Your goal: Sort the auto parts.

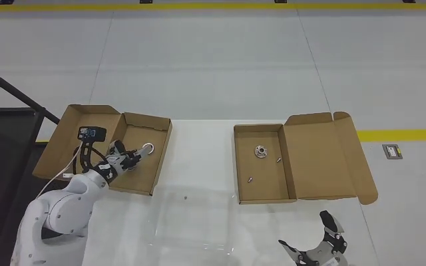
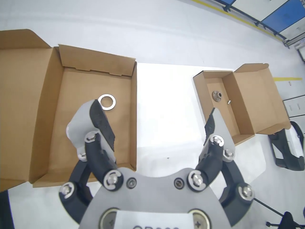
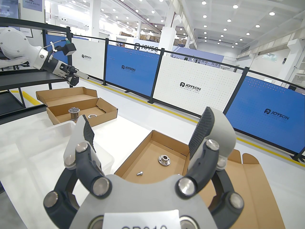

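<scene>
Left wrist view: I'm hovering the left gripper (image 2: 155, 107), jaws wide, by the boxed flat silver metal washer (image 2: 107, 101); lifting straight should avoid snagging.

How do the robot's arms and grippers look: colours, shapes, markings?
The left arm has a rounded white shell and a black camera box at the wrist. The left gripper and right gripper share curved grey fingers, black ribbed pads, black links, a grey plate and a white label.
</scene>
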Controlling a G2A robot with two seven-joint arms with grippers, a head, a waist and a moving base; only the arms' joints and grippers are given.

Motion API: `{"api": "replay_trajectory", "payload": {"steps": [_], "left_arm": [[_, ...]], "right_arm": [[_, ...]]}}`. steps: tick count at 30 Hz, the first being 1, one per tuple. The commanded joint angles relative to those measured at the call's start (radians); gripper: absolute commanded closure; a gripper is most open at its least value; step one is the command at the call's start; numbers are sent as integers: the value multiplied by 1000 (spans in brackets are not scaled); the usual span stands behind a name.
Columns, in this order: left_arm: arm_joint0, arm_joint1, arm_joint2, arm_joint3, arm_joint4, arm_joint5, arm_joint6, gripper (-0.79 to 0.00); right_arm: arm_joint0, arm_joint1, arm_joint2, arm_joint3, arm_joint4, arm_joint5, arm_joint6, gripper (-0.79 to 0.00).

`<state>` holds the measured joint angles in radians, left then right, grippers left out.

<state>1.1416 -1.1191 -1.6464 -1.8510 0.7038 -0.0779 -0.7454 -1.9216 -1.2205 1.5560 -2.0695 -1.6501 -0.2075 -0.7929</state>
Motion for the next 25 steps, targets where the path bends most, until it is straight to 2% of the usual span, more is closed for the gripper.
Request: {"api": "replay_trajectory", "payload": {"steps": [1,25], "left_arm": [[0,0,0,0,0,0,0,-784],[0,0,0,0,11,0,0,-784]], "right_arm": [[0,0,0,0,0,0,0,-784],[0,0,0,0,0,0,0,-784]]}}
